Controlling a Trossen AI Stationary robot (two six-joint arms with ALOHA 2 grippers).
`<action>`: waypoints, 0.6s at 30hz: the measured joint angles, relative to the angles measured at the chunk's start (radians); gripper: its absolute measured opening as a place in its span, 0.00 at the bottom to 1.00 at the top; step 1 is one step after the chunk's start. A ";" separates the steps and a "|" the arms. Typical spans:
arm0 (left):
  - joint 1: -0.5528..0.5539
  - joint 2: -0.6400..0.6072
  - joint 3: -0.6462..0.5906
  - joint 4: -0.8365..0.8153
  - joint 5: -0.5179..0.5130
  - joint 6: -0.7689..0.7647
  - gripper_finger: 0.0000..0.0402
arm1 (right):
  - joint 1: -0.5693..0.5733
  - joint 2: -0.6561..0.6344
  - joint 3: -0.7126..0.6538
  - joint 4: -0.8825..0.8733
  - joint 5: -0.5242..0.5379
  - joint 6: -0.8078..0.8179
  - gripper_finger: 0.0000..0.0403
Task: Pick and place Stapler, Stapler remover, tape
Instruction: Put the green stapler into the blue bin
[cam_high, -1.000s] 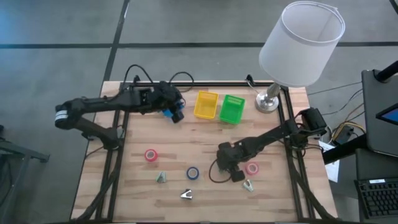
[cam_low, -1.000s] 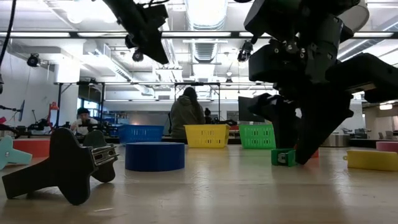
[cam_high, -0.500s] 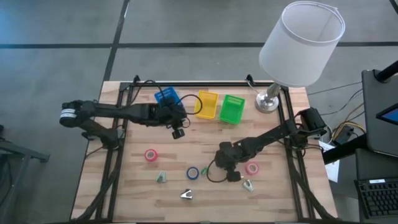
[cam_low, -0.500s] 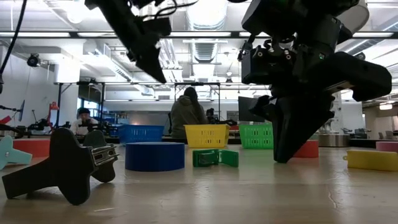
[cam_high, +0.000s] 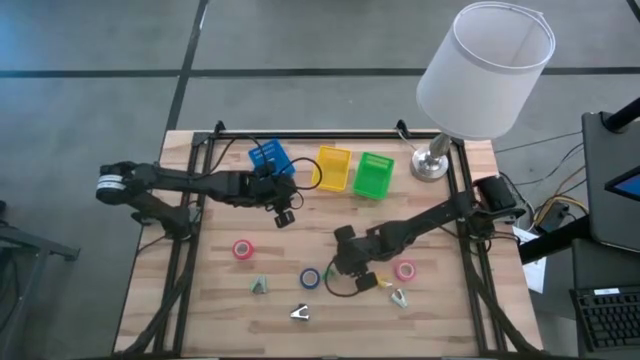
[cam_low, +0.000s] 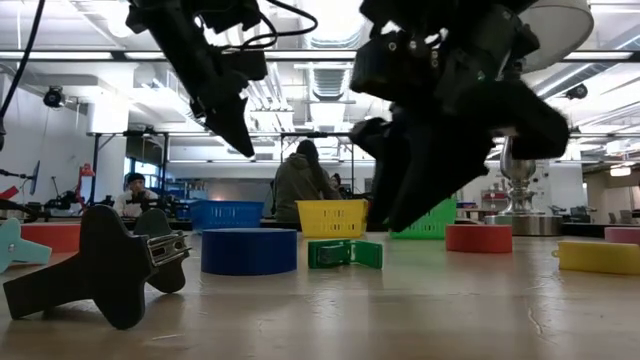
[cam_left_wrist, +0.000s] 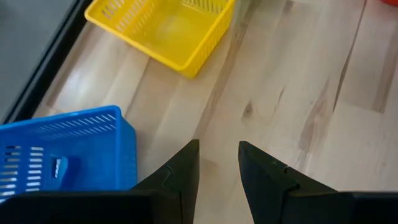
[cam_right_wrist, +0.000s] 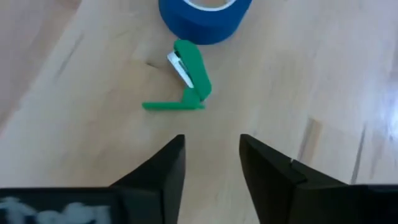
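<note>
A small green stapler (cam_right_wrist: 194, 74) lies hinged open on the wood table beside a blue tape roll (cam_right_wrist: 205, 15). My right gripper (cam_right_wrist: 211, 149) hovers open just short of it, a little above the table, with nothing between its fingers. A yellow stapler (cam_high: 366, 283) lies to its right. Pink tape rolls rest flat at the left (cam_high: 242, 249) and right (cam_high: 405, 269). Staple removers (cam_high: 259, 286) (cam_high: 300, 314) (cam_high: 400, 297) lie near the front edge. My left gripper (cam_left_wrist: 217, 155) is open and empty, hanging over bare table just in front of the blue bin (cam_left_wrist: 62, 155).
Blue (cam_high: 268, 157), yellow (cam_high: 333, 168) and green (cam_high: 374, 174) bins stand in a row at the table's far edge. A lamp (cam_high: 432, 165) stands at the far right corner. A dark cable loops in the air by the right gripper. People sit in the room beyond.
My left gripper has come off the blue bin toward the near edge and down. The green stapler has slid toward the table's left and now lies open next to the blue tape. My right gripper has followed it toward the left.
</note>
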 joint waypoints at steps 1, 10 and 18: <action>-0.001 0.000 -0.003 0.000 0.003 -0.008 0.29 | 0.000 0.012 0.006 -0.001 0.000 -0.022 0.39; -0.012 0.000 -0.008 0.011 0.031 -0.066 0.29 | -0.004 0.172 0.168 -0.016 -0.074 -0.246 0.48; -0.020 0.000 -0.008 0.016 0.059 -0.074 0.29 | -0.006 0.230 0.265 -0.084 -0.109 -0.367 0.49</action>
